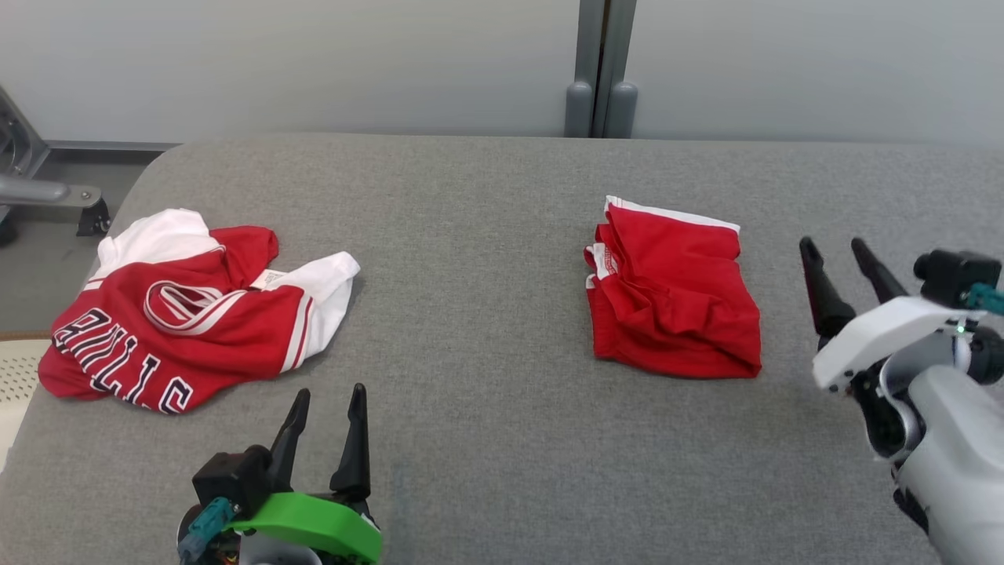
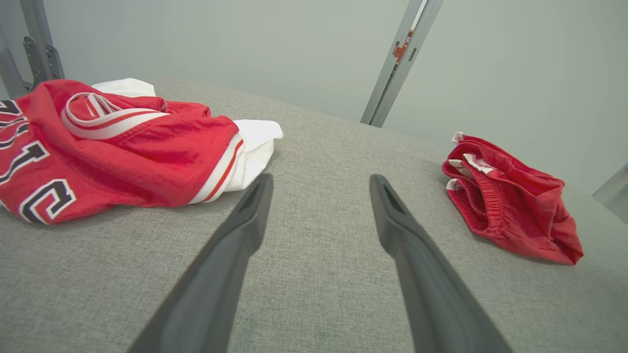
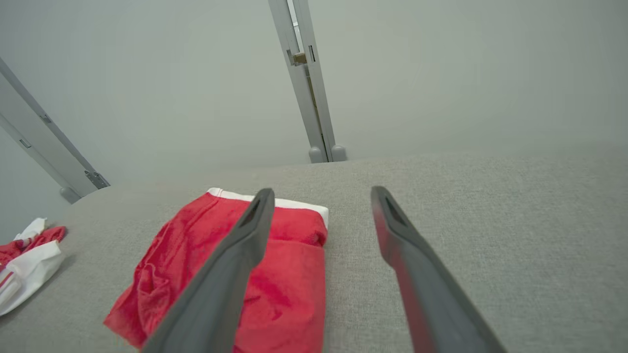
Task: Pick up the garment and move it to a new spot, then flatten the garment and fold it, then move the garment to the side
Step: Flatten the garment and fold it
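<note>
Left end effector (image 1: 330,390) sat low at near left of the head view, both dark fingers apart, nothing between them, above bare grey bench (image 1: 486,439). Right end effector (image 1: 831,243) at right edge, fingers likewise spread and empty, just beside the red shorts (image 1: 674,302) but not touching. Shorts lay folded, right of centre, white waistband edge toward the far side. Jersey (image 1: 180,314), red and white with dark lettering, lay crumpled at the bench's left end, near the left end effector and well apart from the shorts. Grey post (image 1: 600,71) stood against the pale wall behind. Left wrist view: left end effector (image 2: 320,179) wide open, holding nothing, bench (image 2: 319,294) showing between the fingers; jersey (image 2: 122,152) in a heap at upper left, its white sleeve just beside the left fingertip; shorts (image 2: 510,206) off to the right, elastic waistband bunched toward the camera. Right wrist view: right end effector (image 3: 321,191) open and empty, one finger crossing in front of the shorts (image 3: 171,260), the other over bare bench (image 3: 490,220); whether the finger touched the cloth could not be told. Jersey (image 3: 24,255) partly in view at far left edge.
</note>
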